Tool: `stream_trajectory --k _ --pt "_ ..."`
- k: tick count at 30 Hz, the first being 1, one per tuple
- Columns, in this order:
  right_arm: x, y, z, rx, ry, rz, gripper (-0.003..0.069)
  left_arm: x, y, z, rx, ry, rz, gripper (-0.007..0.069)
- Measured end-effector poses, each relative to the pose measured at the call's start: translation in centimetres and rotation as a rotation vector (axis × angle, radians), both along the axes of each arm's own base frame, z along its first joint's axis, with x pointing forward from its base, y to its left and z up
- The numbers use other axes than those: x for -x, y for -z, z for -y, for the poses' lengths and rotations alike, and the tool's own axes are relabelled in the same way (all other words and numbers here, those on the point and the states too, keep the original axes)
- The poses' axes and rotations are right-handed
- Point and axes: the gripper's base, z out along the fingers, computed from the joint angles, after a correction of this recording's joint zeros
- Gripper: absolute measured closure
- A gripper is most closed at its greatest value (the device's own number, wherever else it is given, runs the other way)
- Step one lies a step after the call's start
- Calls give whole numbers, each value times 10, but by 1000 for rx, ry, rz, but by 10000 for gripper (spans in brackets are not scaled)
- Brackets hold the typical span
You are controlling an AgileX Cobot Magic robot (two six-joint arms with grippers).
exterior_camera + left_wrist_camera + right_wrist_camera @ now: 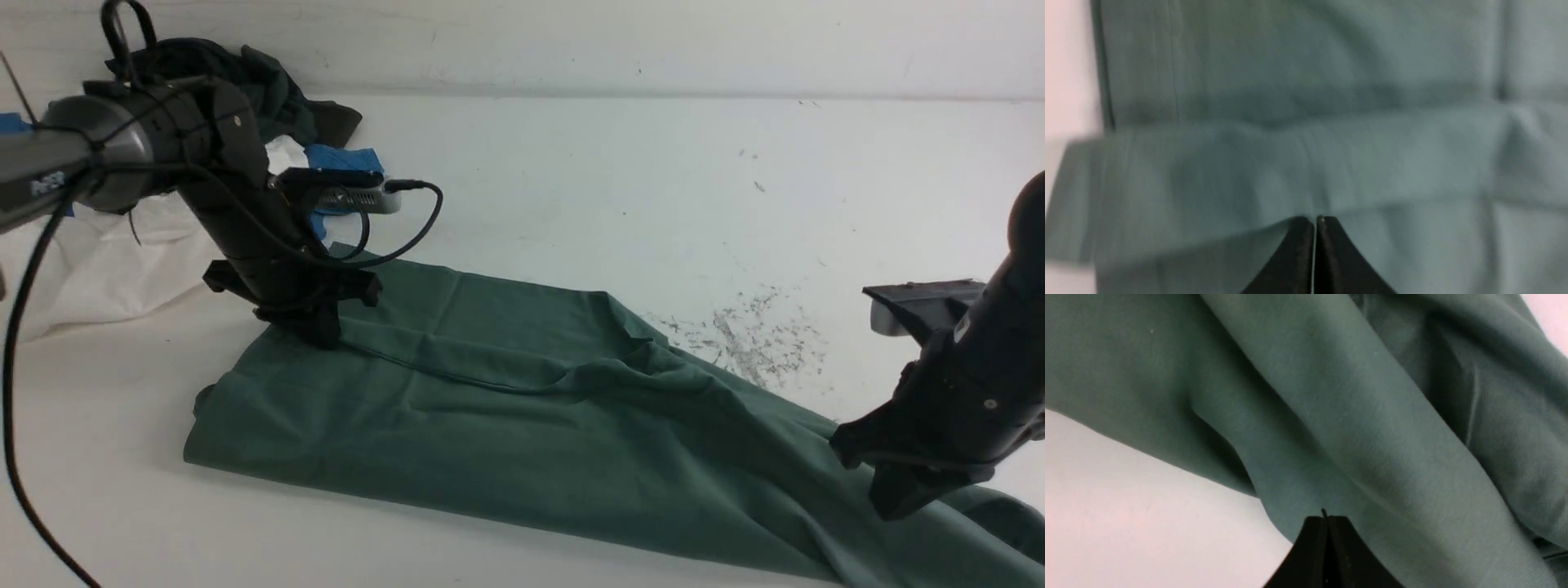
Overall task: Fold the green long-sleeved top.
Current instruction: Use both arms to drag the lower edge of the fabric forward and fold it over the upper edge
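The green long-sleeved top [522, 416] lies spread in a long band across the white table [653, 180], running from the far left toward the near right. Neck, label and logo do not show. My left gripper [321, 333] is shut, and its tips are moving just above the top's far-left end. In the left wrist view its jaws [1314, 219] meet just short of a folded band of the top [1306, 163], with no cloth between them. My right gripper [894, 502] is shut low over the top's near-right end. In the right wrist view it [1327, 517] points at rumpled folds of the top [1372, 416].
A heap of clothes sits at the back left: a dark garment [269, 90], a blue one [343, 157] and a white shirt [98, 261]. The left arm's black cable [16, 408] hangs at the left edge. Grey scuff marks [751, 335] speckle the table on the right.
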Motion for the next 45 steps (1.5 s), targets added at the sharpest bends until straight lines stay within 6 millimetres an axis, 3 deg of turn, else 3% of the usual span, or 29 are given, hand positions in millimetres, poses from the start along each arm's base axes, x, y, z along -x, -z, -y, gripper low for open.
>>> stream_trajectory --k 3,6,9,12,16,18,21,24,31,32,33,34,35,37,40,45 --pt "0 0 0 -2 1 2 673 -10 11 0 -12 1 7 629" --pt "0 0 -1 -14 7 4 673 -23 9 1 -8 -6 64 629" --pt "-1 -1 -2 -20 -2 9 673 -35 2 2 -2 -18 154 629" --pt "-8 -13 -4 -32 -20 41 673 -46 -21 2 12 -40 235 629" --pt "-19 -35 -8 -65 -22 92 673 -46 -45 -9 17 -53 213 629" --pt "-28 -53 -12 -97 -18 148 673 -40 -57 -24 16 -85 133 628" --pt "-34 -69 -15 -136 -10 195 673 -34 -57 -46 16 -196 33 628" --pt "-34 -71 -18 -168 -1 192 673 -33 -55 -61 13 -273 9 620" --pt "-28 -71 -37 -184 -56 179 673 -32 -55 -50 34 -273 -8 471" --pt "-26 -71 -43 -188 -75 177 673 -32 -56 -45 43 -282 -13 403" --pt "-26 -71 -44 -189 -77 176 673 -32 -55 -44 43 -281 -14 394" --pt "-24 -71 -50 -191 -97 173 673 -32 -53 -39 54 -307 -25 323" --pt "-23 -71 -50 -192 -99 173 673 -32 -53 -38 54 -309 -27 305" --pt "-21 -71 -56 -195 -116 170 673 -34 -45 -33 65 -373 -60 212" --pt "-20 -71 -58 -198 -122 168 673 -37 -27 -31 70 -436 -112 139" --pt "-20 -72 -59 -204 -122 166 673 -41 6 -30 69 -489 -192 123"
